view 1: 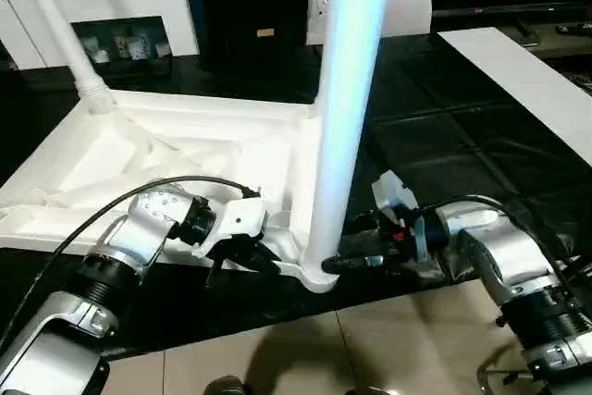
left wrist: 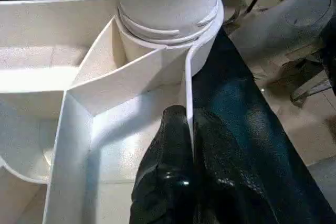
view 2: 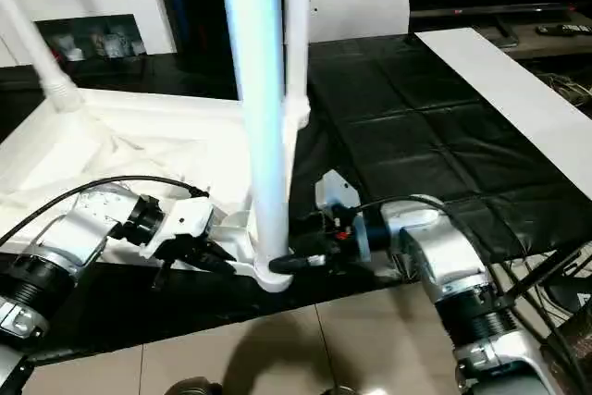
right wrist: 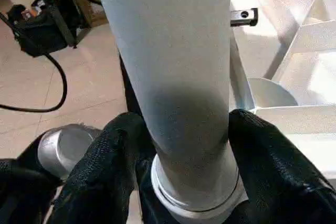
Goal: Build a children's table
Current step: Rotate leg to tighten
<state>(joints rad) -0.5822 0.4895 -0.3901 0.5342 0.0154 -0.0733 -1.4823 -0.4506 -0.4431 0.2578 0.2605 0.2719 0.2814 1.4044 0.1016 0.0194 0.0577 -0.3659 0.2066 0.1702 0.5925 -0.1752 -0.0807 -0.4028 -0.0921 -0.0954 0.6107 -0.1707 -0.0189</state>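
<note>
While the right pincer [right wrist: 178, 145] straddles the long white tapered tubular leg [view 1: 347, 108] near its socket, the left pincer [left wrist: 191, 145] pinches the white ribbed plastic tabletop's [view 1: 185, 150] rim — uneven pressure could tilt the leg, jamming it crooked.

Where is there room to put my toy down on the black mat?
The black mat lies bare between the upright leg and the flat white sheet. It is crowded at the tabletop's near corner, where the left tool and right tool meet.
</note>
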